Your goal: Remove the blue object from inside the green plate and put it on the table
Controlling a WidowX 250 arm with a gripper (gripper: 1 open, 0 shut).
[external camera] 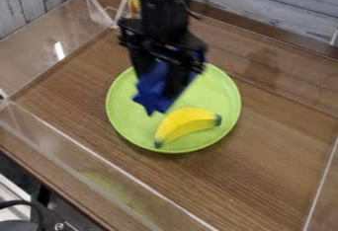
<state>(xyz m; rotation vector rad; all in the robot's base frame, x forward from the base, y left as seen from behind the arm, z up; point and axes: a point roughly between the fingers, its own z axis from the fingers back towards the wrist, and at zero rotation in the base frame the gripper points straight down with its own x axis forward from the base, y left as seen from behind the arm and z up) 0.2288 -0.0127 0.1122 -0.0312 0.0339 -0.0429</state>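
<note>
The blue object (157, 89) hangs tilted from my gripper (166, 65), which is shut on its upper end. It is over the left half of the green plate (222, 95), with its lower tip close to the plate's surface; I cannot tell whether it touches. The black arm comes down from the top of the view and hides part of the plate's far rim. The brown wood-grain table (73, 97) surrounds the plate.
A yellow banana (188, 124) lies in the near right part of the plate, just right of the block's lower end. Clear acrylic walls (30, 124) edge the tabletop on the left and front. Bare wood lies left of and in front of the plate.
</note>
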